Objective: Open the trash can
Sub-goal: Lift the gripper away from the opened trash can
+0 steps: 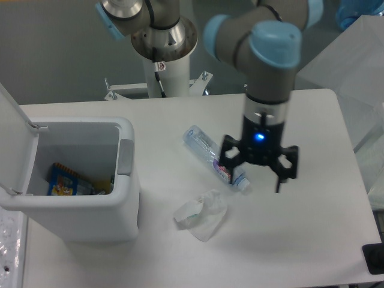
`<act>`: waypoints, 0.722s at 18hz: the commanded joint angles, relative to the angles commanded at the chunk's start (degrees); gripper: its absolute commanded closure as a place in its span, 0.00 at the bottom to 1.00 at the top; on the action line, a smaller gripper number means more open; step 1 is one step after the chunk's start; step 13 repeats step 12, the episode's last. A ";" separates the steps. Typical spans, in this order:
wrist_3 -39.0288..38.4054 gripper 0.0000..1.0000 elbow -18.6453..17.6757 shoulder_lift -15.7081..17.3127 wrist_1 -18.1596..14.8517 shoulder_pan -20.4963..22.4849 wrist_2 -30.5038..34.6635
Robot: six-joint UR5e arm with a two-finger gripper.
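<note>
My tool (249, 177) hangs spread and empty over the desk (300, 240). The trash can (78, 213) stands well off to its left, lid up. A plastic bottle (213, 157) lies just beside the tool's left finger.

The trash can (90, 204) stands at the table's (300, 240) left, lid raised, colourful packaging inside. The gripper (258, 175), fingers spread and empty, hangs right of a plastic bottle (213, 157). A crumpled wrapper (201, 215) lies nearer.

- arm reaches in from top, wrist tilted, pointing down at a slant
- gripper (251, 179) fingers spread wide, nothing between them
- blue LED lit on gripper body
</note>
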 joint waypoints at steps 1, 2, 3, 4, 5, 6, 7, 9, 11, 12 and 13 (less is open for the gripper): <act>0.00 0.00 -0.08 -0.18 -0.09 -0.09 0.89; 0.26 0.00 -0.26 -0.27 -0.26 -0.09 1.42; 1.48 0.00 -0.43 -0.27 -0.61 -0.09 1.86; 4.02 0.00 -0.61 -0.27 -0.96 -0.09 2.38; 6.74 0.00 -0.78 -0.27 -1.14 -0.17 3.43; 8.77 0.00 -0.96 -0.27 -1.40 -0.18 4.66; 10.27 0.00 -0.79 -0.27 -2.54 -0.18 5.80; 13.87 0.00 0.09 -0.27 -6.22 -0.09 7.22; 18.17 0.00 1.06 -0.27 -8.95 0.00 8.62; 18.98 0.00 1.15 -0.27 -9.31 -0.09 8.98; 18.98 0.00 1.15 -0.27 -9.31 -0.09 8.98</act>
